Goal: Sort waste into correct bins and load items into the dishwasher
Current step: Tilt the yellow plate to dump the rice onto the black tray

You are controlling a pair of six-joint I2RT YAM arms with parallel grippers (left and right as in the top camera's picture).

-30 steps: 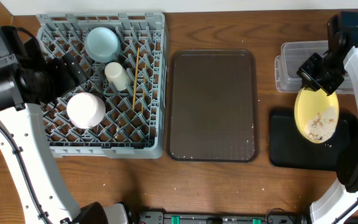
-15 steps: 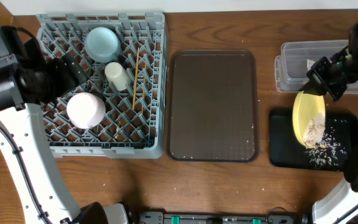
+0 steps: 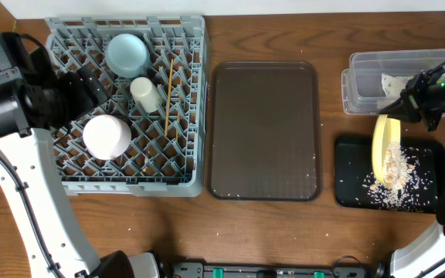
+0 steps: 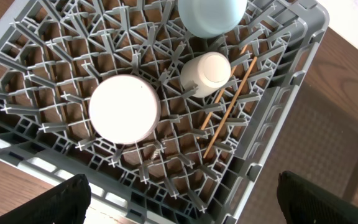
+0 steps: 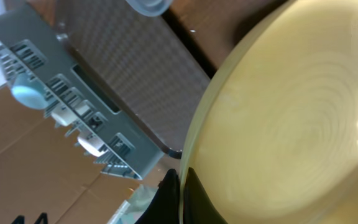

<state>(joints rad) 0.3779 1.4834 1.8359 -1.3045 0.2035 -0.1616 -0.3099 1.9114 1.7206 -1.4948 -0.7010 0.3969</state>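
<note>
yellow plate (image 3: 379, 143) tipped up on edge, rice scraps (image 3: 396, 189) spilled onto black tray (image 3: 350, 166)

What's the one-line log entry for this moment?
right gripper: shut on yellow plate | plate: tipped over black tray | rice scraps: on tray | left gripper: open over dish rack

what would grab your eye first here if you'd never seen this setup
The yellow plate, tipped nearly on edge in the right pincer over the black tray at the right, with rice scraps strewn across the tray below it. Next, the big grey dish rack at the left, holding a light blue bowl, a white cup, a white bowl and chopsticks.
</note>
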